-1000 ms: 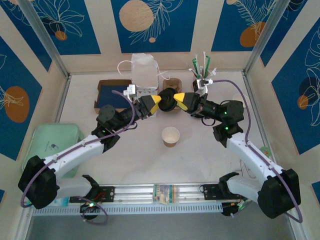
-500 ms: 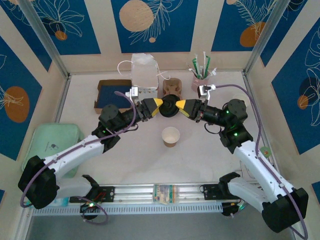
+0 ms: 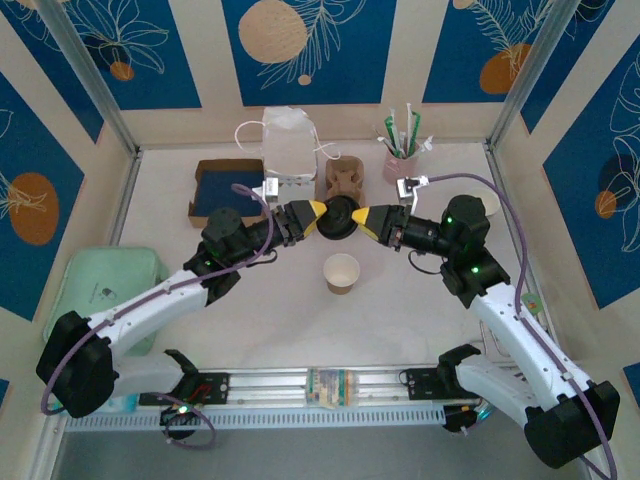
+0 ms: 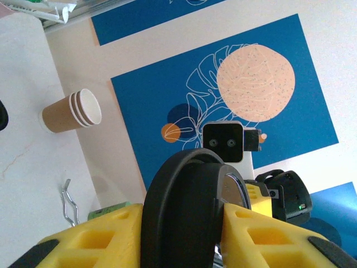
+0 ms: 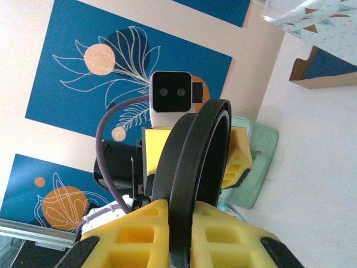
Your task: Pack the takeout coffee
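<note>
White paper bag (image 3: 284, 142) stands at the back of the bench (image 3: 250, 310), left of centre. In front of it, my left end effector (image 3: 312, 212) is clamped on a black lid (image 3: 338, 216). My right end effector (image 3: 364, 219) pinches the same lid from the opposite side. The tan cup (image 3: 342, 272) stands upright and lidless mid-bench, nearer me, apart from both.

pinches a black lid (image 4: 184, 212) at 6 o'clock between yellow fingers (image 4: 95, 241); looks past a sideways stack of tan cups (image 4: 70, 111) at 10 o'clock.
</note>
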Controlling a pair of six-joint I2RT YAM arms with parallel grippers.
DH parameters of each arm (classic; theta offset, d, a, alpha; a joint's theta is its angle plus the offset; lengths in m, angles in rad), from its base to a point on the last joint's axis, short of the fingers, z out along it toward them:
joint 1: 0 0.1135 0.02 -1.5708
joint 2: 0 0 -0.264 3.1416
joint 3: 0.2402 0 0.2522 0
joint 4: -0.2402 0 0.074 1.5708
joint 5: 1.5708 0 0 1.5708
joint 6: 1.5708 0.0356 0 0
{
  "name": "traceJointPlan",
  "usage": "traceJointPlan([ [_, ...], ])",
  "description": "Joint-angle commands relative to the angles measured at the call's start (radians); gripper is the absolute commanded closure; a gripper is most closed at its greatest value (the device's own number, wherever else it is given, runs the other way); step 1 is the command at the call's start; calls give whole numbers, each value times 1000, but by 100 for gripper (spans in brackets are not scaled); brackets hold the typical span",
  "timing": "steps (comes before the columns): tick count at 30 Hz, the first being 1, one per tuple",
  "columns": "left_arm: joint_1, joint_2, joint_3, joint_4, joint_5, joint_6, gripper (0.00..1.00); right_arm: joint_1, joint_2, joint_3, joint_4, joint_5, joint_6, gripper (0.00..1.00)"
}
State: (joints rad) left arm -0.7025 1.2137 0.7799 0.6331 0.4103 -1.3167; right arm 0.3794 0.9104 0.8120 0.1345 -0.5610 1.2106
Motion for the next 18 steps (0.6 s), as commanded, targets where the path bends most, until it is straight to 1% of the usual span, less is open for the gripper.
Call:
traceJointPlan([
  [1, -5, -14, 12, 75, 7, 24, 62, 4, 1, 3, -161, 25, -62, 87],
  [12, -4, 10, -24, 74, 5, 39, 61, -10, -1, -33, -224, 33, -103, 86],
  [18, -6, 10, -42, 64, 1, 51, 60, -17, -7, -66, -220, 31, -105, 90],
])
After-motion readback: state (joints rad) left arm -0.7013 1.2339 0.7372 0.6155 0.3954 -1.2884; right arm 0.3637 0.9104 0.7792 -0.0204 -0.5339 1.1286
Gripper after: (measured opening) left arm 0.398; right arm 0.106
